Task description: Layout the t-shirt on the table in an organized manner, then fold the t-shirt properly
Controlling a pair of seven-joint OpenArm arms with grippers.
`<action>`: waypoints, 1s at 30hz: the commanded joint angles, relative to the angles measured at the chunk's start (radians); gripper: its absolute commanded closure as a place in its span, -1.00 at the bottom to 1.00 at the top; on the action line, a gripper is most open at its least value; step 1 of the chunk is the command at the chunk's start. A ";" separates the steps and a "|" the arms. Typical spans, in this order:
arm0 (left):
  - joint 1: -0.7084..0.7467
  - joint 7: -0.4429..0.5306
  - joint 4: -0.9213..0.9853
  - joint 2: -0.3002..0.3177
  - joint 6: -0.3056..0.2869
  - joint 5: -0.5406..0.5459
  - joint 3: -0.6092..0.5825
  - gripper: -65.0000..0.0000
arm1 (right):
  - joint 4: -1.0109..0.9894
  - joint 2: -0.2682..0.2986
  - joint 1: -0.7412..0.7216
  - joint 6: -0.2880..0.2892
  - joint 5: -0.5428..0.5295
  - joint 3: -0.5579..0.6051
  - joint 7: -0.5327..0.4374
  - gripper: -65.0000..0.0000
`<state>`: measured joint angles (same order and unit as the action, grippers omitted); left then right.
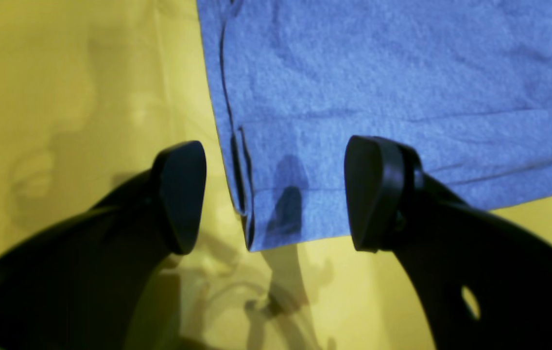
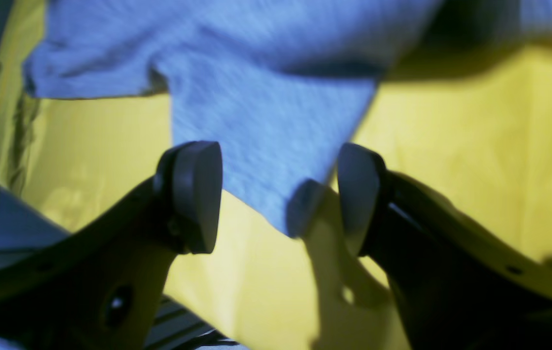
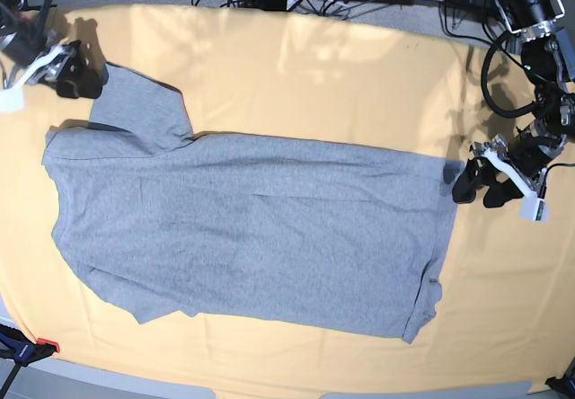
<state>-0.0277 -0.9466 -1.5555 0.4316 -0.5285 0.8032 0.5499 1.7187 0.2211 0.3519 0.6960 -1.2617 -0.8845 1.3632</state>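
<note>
Two robot arms work over the table [image 3: 269, 66], which is draped in a pale yellow-orange cloth. We see the t-shirt [image 3: 252, 228] spread flat across the middle of it, plain grey side up, its hem toward the right of the base view and its shoulders toward the left. One short sleeve [image 3: 139, 111] points to the upper left corner; a fold of fabric sits at the lower right hem corner.

The left gripper [image 3: 479, 183] hovers at the upper hem corner, on the right of the base view. Its jaws stand wide apart and hold nothing. In the left wrist view the left gripper [image 1: 276, 194] straddles that corner of the t-shirt [image 1: 392, 87]: one pad is above bare cloth of the table [image 1: 62, 97], the other above grey fabric, with the hem edge and a dark side seam between them.

The right gripper [image 3: 76, 71] sits at the tip of the sleeve, at the upper left of the base view. It too is spread wide and grips nothing. In the blurred right wrist view the right gripper [image 2: 278, 194] frames a point of the t-shirt [image 2: 266, 131] that reaches down between its pads; we cannot tell whether either pad touches it.
</note>
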 commanded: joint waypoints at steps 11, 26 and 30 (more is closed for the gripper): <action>-0.017 0.004 -0.013 0.018 -0.002 0.018 0.006 -0.38 | 0.013 -0.055 0.017 -0.061 0.236 0.114 -0.186 -0.20; -0.017 0.003 -0.013 0.021 -0.002 0.025 0.006 -0.38 | 0.016 -0.071 0.017 0.002 0.235 0.203 -0.106 1.00; -0.017 0.003 -0.013 0.021 -0.002 0.024 0.006 -0.38 | 0.064 -0.071 0.046 0.002 0.109 0.203 -0.035 1.00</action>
<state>-0.0277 -0.9657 -1.5551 0.4324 -0.5285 0.8040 0.5499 1.7645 0.1398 0.3973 0.6926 -1.1301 -0.6773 1.3354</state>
